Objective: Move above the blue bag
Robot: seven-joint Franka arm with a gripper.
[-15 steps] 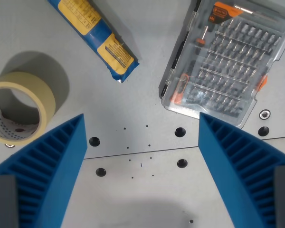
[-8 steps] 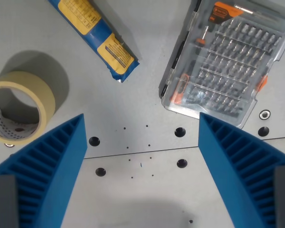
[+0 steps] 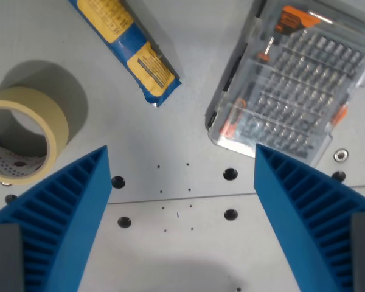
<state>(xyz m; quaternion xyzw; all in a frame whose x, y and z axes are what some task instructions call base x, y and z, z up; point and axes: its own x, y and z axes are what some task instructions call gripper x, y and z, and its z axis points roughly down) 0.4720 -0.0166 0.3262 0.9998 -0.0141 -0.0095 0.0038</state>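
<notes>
The blue bag [image 3: 129, 45] is a long blue packet with yellow labels. It lies at a slant in the wrist view's upper left, running off the top edge. My gripper [image 3: 181, 219] is open and empty, its two blue ribbed fingers [image 3: 55, 225] spread wide at the bottom corners. The bag lies beyond the fingers, up and to the wrist view's left of the gap between them. The gap holds only bare grey table.
A roll of beige tape [image 3: 24, 140] stands at the wrist view's left edge. A clear plastic case of screwdriver bits [image 3: 292, 79] lies at the upper right. The grey table [image 3: 182, 152] has several bolt holes and a seam across it.
The whole scene has shifted a little: the tape sits slightly higher, the bit case slightly lower and the bag slightly to the right. The camera has moved. The fingers look the same.
</notes>
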